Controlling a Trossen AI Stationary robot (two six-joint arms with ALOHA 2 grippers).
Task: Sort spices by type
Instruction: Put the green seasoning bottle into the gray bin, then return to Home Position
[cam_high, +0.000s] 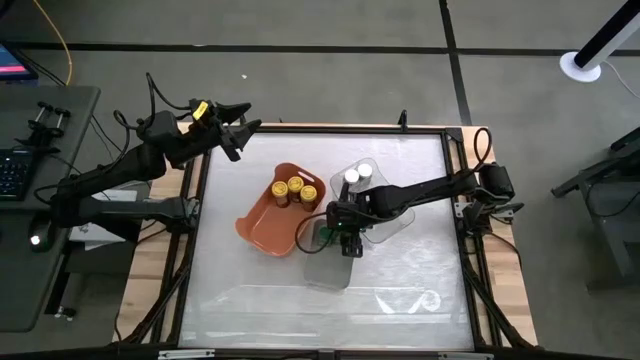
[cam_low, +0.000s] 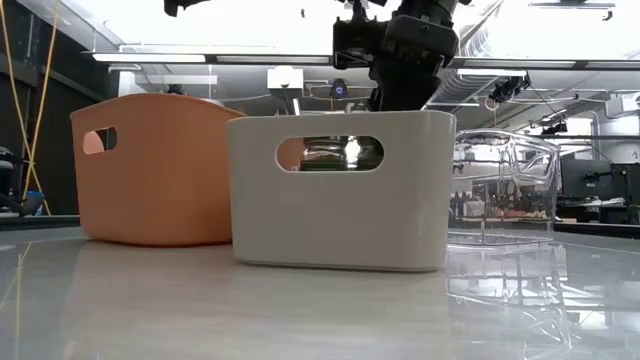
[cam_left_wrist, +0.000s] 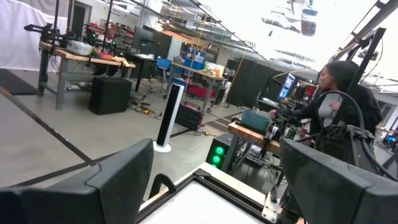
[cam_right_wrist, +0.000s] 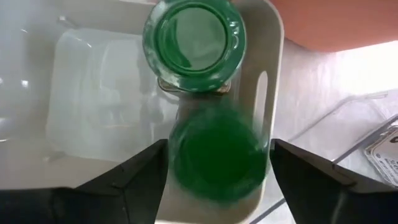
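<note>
Two green-lidded spice jars sit in the grey-white plastic tray — one upright jar with a sharp green lid by the tray's end wall, and a second green-lidded jar directly below the right gripper, between its two spread fingers. The fingers flank this lid with a gap on each side, so the jar looks let go, not pinched; its blur suggests it may not be settled yet, though that's a guess. Its long axis runs vertical, straight in line w/ the gripper's approach — so the coming move, as I judge it, is a plain lift straight up and out, keeping clear of the neighbouring jar, which stands just beside it, and of the tray wall.

From above, the right gripper hovers over the grey tray, near the table's middle. Three yellow-lidded jars stand in the orange plastic tray, two white-lidded jars in the clear plastic tray. Sorting looks close to done, judging by the three groupings.

Left arm waits at the table's far-left corner, its gripper raised — fingers apart, holding nothing, well away from the jars. Right arm is by far the nearer one. A person shows in the room beyond.
</note>
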